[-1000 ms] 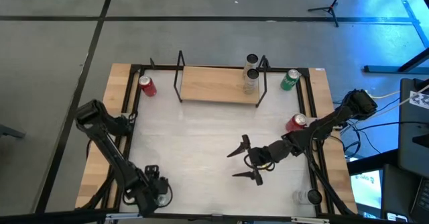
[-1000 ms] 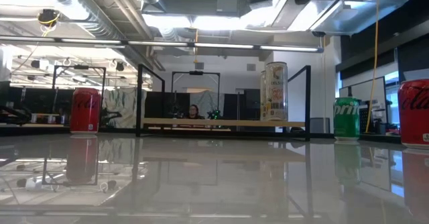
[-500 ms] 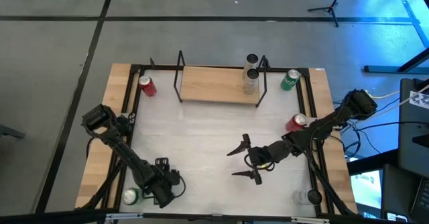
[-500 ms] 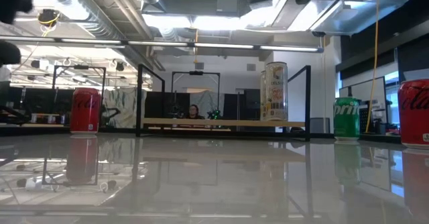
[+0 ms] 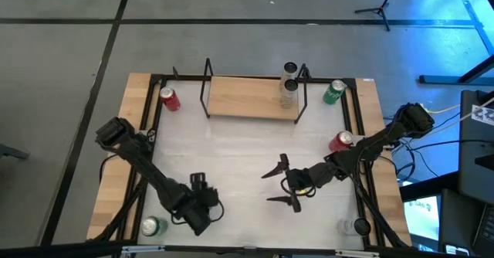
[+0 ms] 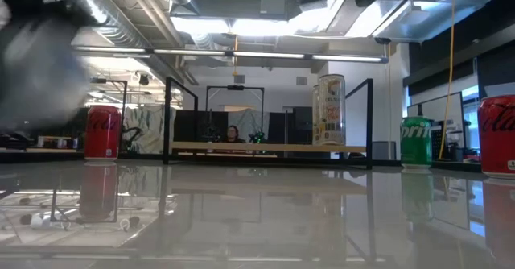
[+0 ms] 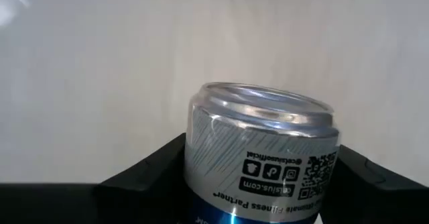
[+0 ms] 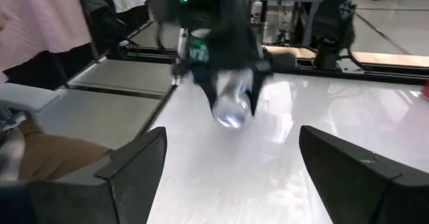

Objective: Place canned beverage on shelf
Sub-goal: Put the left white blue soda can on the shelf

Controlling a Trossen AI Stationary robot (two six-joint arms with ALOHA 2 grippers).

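The light-wood shelf (image 5: pixel 251 96) in its black rod frame stands at the table's far side, with a tall silver can (image 5: pixel 288 89) upright on its right end. My left gripper (image 5: pixel 202 205) is over the near left part of the table, shut on a silver and blue can (image 7: pixel 261 150). That can also shows in the right wrist view (image 8: pixel 231 106). My right gripper (image 5: pixel 270 187) waits open and empty right of the table's middle. My left gripper pinches the can's side wall (image 7: pixel 201 163) between its two fingers, one on each opposite side of the body. The fingers come from above and lie across the can. The can lies tilted toward level, one end (image 8: pixel 230 115) facing the right arm, clear of the table.
A red can (image 5: pixel 168 98) stands left of the shelf and a green can (image 5: pixel 333 92) right of it. Another red can (image 5: pixel 341 140) stands at the right rail. A green can (image 5: pixel 150 225) and a clear one (image 5: pixel 351 227) sit at the near corners.
My left gripper has gone from the near left corner toward the table's right and a little toward its far edge, carrying the silver can. The green can at the near left corner has come into sight behind it.
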